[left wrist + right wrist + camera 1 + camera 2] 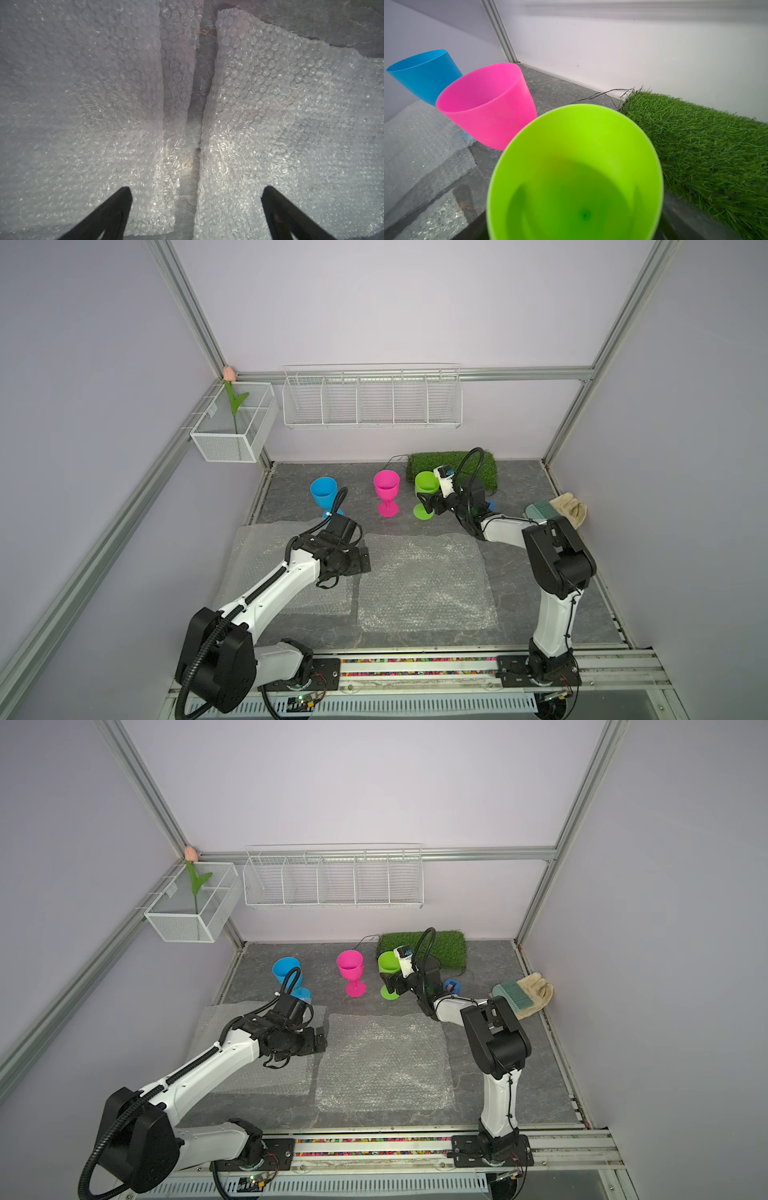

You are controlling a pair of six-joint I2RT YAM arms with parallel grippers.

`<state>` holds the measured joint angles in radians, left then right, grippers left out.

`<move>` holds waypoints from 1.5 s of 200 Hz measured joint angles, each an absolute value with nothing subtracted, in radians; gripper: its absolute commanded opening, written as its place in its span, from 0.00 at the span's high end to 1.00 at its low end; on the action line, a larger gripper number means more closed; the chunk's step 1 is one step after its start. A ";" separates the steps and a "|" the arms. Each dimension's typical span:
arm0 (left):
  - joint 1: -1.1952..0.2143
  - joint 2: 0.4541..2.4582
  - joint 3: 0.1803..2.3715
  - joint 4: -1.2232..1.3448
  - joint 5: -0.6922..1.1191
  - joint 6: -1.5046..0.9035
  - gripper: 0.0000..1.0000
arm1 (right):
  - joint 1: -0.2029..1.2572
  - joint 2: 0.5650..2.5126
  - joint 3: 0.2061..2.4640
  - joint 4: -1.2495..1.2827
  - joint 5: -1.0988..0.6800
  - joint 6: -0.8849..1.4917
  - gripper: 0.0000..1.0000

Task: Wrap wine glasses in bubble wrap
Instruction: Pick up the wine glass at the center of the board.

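Three wine glasses stand upright in a row at the back: blue (323, 489) (425, 74), pink (386, 485) (488, 104) and green (426, 483) (577, 166). My right gripper (428, 505) is closed around the bowl of the green glass. In the right wrist view its fingers show only as dark shadows through both sides of the bowl. Two bubble wrap sheets lie flat in front, one in the middle (424, 580) and one to the left (257, 556). My left gripper (365, 561) (197, 188) hovers open over the narrow gap between them, holding nothing.
A green grass mat (453, 468) lies behind the green glass, with a thin black wire at its corner. A brush (540, 510) and a glove (571, 508) rest at the right edge. A wire rack (372, 400) and a mesh basket (232, 435) hang on the walls.
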<state>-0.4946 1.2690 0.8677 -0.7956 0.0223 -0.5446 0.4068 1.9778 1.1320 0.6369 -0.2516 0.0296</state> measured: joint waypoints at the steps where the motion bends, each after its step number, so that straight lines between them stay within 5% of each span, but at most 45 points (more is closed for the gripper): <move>1: -0.495 1.269 0.867 -0.796 0.022 -0.545 0.01 | 0.407 1.979 1.132 0.639 -0.251 0.030 0.11; 62: -0.495 1.266 0.860 -0.799 0.022 -0.546 0.01 | 0.408 2.048 1.161 0.706 -0.251 0.029 0.11; 119: -0.495 1.266 0.860 -0.799 0.023 -0.549 0.02 | 0.408 2.061 1.167 0.724 -0.252 0.031 0.00; 169: -0.495 1.266 0.860 -0.799 0.023 -0.549 0.03 | 0.408 2.061 1.168 0.724 -0.252 0.030 0.11; 300: -0.495 1.266 0.830 -0.783 0.024 -0.556 0.07 | 0.410 1.919 1.140 0.641 -0.250 0.033 0.17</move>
<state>-0.4946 1.2659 0.8303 -0.7834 0.0242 -0.5560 0.4095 1.9186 1.1400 0.6407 -0.2501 0.0334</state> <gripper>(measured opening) 0.935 0.850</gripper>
